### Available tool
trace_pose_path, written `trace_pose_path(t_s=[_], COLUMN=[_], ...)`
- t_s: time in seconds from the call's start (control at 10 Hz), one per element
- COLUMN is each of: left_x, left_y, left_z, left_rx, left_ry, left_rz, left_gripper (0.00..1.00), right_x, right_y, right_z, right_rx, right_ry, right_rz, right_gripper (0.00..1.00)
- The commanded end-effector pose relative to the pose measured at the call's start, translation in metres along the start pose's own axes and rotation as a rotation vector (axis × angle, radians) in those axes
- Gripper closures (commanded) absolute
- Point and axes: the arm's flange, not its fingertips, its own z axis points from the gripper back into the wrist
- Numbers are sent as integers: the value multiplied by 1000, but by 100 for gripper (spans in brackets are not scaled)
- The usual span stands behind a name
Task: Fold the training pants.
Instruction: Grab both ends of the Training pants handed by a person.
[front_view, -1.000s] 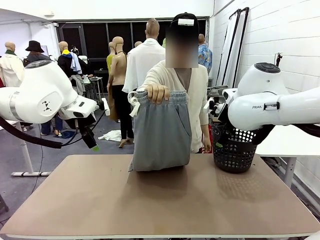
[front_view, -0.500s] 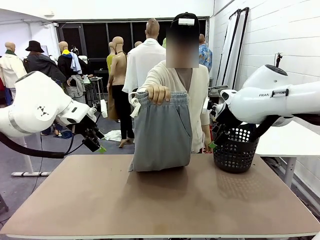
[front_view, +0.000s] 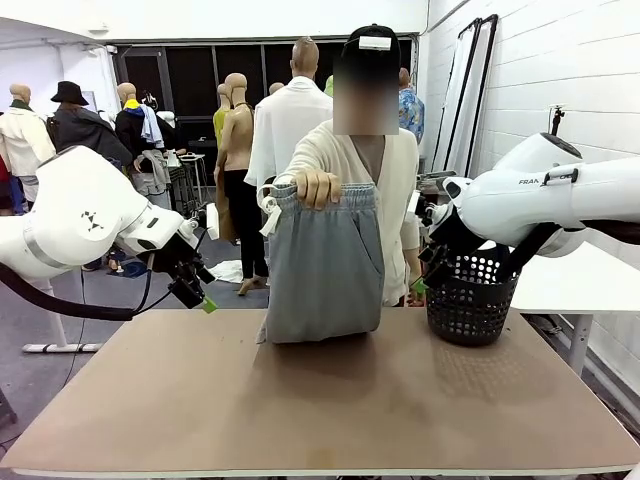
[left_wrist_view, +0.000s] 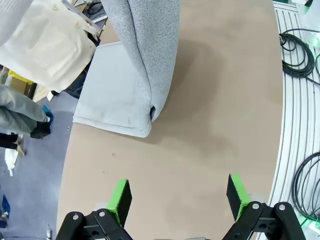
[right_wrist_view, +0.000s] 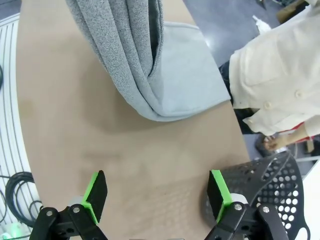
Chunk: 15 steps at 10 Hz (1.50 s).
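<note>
Both arms have swung in toward the table since a second ago. The left gripper (front_view: 200, 298) now hangs lower, off the far-left edge. The right gripper (front_view: 420, 284) sits at the basket's left rim. The pants (front_view: 325, 265) have not shifted.

Grippers: both stand with fingers spread wide and hold nothing. Each wrist view shows bare table (front_view: 320, 400) between the green pads.

Pants: a person's hand (front_view: 316, 186) pinches the waistband and holds them up over the far middle of the table. The lower end lies flat on the board toward the person's side.

Handling, as judged: soft, limp jersey, light and not fragile. It should sag and bunch wherever it is unsupported, and one pinch may catch a single layer only.

Recommended hold: the gathered waistband at its two outer corners, either side of the hand, where the cloth is thickest. The drawstring (front_view: 268, 215) dangles at the left corner and is best kept out of the pinch.
</note>
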Motion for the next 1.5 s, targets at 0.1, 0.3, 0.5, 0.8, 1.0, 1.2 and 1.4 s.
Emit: trace_pose_path(t_s=[0.1, 0.3, 0.5, 0.8, 1.0, 1.2, 1.4], left_x=[0, -5, -6, 1, 8, 14, 18], left_y=[0, 11, 14, 16, 18, 21, 23], left_z=[0, -7, -13, -28, -33, -30, -25], left_rx=[0, -50, -13, -50, -53, -3, 20], left_ry=[0, -63, -137, -294, -363, -430, -492], left_rz=[0, -70, -83, -121, -131, -157, -217], left_gripper=[0, 0, 0, 0, 0, 0, 0], right_x=[0, 5, 4, -3, -6, -7, -7], right_y=[0, -9, -14, -18, -20, -23, -25], right_z=[0, -7, -8, -9, -17, -24, -31], right_rx=[0, 111, 145, 147, 143, 158, 187], right_ry=[0, -88, -154, -298, -395, -476, -522], right_rz=[0, 40, 51, 79, 83, 64, 50], right_gripper=[0, 0, 0, 0, 0, 0, 0])
